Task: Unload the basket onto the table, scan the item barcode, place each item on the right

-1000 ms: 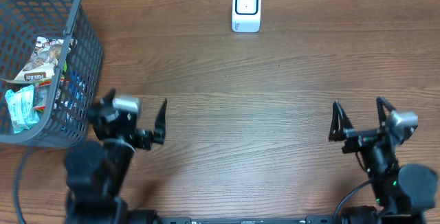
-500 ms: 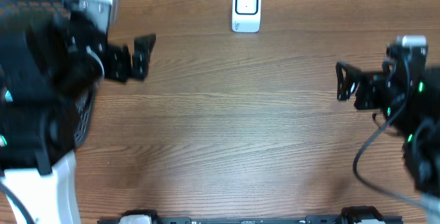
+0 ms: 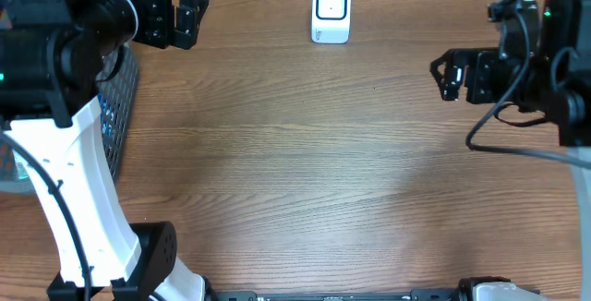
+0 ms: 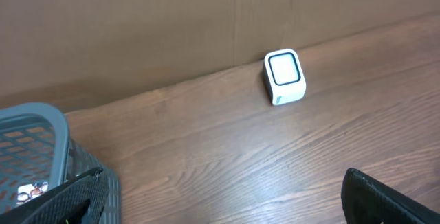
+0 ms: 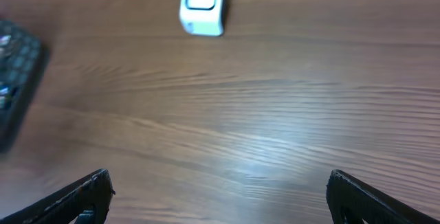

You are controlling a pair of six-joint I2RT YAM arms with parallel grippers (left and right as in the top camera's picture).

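Observation:
A white barcode scanner with a dark window stands at the table's far edge, also seen in the left wrist view and the right wrist view. The items lie in the grey mesh basket at far left, which my raised left arm mostly hides. A scrap of printed packet shows through the basket wall. My left gripper hangs open and empty beside the basket's far corner. My right gripper is open and empty above the right side of the table.
A brown cardboard wall runs behind the scanner. The basket shows blurred at the left of the right wrist view. Bare wooden tabletop lies between the two arms.
Both arms have lifted from the near edge and swung toward the far side. The left arm now covers the basket, and the right gripper sits higher and further back. Both stay open.

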